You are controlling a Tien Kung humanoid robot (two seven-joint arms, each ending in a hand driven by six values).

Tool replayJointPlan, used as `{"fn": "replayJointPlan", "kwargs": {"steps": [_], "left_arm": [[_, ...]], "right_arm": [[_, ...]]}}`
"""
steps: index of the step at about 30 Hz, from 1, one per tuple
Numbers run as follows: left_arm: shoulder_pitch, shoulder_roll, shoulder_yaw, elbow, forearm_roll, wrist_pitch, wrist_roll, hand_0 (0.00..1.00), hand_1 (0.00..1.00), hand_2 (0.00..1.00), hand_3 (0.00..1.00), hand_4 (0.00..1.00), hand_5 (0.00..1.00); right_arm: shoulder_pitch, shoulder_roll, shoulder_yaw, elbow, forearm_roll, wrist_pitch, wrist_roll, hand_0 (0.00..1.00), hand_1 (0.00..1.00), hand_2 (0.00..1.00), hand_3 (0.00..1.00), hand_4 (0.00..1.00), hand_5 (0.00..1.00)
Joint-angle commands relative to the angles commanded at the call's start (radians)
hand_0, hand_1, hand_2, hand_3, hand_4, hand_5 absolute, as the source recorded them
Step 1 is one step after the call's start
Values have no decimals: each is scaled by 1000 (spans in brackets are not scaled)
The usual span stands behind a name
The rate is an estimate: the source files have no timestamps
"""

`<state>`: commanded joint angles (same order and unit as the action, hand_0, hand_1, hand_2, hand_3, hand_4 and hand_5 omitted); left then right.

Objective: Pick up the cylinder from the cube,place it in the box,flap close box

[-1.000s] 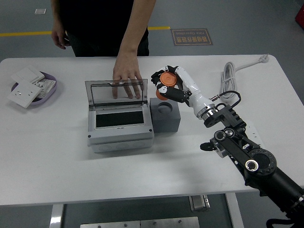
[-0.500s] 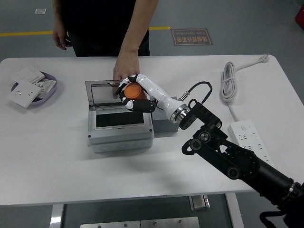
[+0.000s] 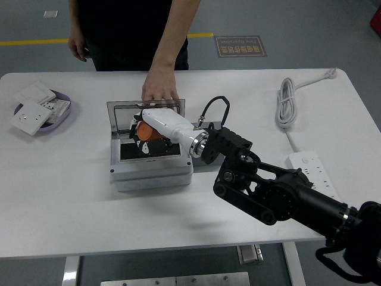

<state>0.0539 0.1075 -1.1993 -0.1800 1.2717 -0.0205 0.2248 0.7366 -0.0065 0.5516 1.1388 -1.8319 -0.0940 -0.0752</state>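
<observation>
Right hand (image 3: pixel 156 126) over the open box (image 3: pixel 151 159), fingers wrapped around the orange cylinder (image 3: pixel 147 132), lid (image 3: pixel 146 115) upright, a person's hand (image 3: pixel 159 91) steadying it, white counter (image 3: pixel 71 202)

We see an orange cylinder (image 3: pixel 147 133), a white hand (image 3: pixel 156 124), a grey box (image 3: pixel 150 168), and a white surface (image 3: pixel 71 202).

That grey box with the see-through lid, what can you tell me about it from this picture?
The box is a light grey, plastic-looking case sitting flat on the white table, left of the middle. Its clear, grey-framed lid stands open at the back, and a person's hand is behind the lid. The inside looks dark. The robot's right hand hangs over the opening, holding an orange cylinder. A dark grey cube sits at the box's right side, mostly hidden.
</observation>
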Motion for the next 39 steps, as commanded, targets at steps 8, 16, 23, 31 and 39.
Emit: {"fn": "replayJointPlan", "kwargs": {"steps": [8, 16, 23, 31, 39], "left_arm": [[1, 2, -3, 0, 5, 0, 0, 603, 584, 591, 583, 643, 200], [-11, 7, -14, 0, 15, 1, -2, 603, 585, 591, 584, 643, 201], [-13, 8, -17, 0, 23, -1, -2, 603, 584, 591, 584, 643, 201], [-12, 8, -14, 0, 26, -1, -3, 603, 584, 591, 583, 642, 202], [-10, 4, -8, 0, 23, -1, -3, 603, 584, 591, 583, 642, 203]], "right_arm": [[18, 7, -27, -25, -70, 62, -38, 406, 491, 452, 399, 7, 2], [29, 7, -45, -45, -135, 88, -67, 491, 531, 516, 519, 185, 2], [33, 7, -51, -47, -161, 95, -82, 687, 714, 742, 693, 629, 286], [32, 7, -53, -42, -153, 82, -85, 796, 750, 782, 793, 829, 365], [11, 6, -36, -5, -61, 68, -76, 804, 750, 783, 798, 855, 386]]}}
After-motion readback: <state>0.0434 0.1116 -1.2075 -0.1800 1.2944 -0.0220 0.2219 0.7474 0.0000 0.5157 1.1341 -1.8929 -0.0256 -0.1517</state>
